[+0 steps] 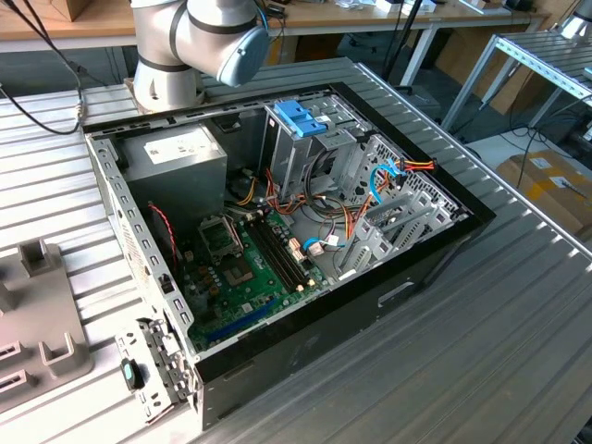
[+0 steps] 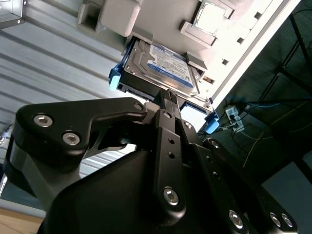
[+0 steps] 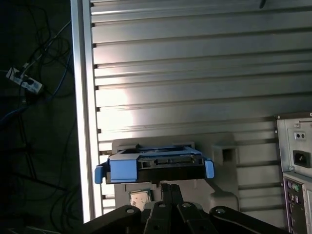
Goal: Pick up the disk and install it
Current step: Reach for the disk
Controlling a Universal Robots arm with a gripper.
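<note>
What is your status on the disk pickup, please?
Gripper close up to the disk, at its connector edge. Disk upright in the grey holder, outside the computer case. Nothing seen in the way.

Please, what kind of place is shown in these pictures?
Probably a robotics lab or workshop: a robot arm stands on a ribbed metal table beside an open computer case, with wooden workbenches behind.
</note>
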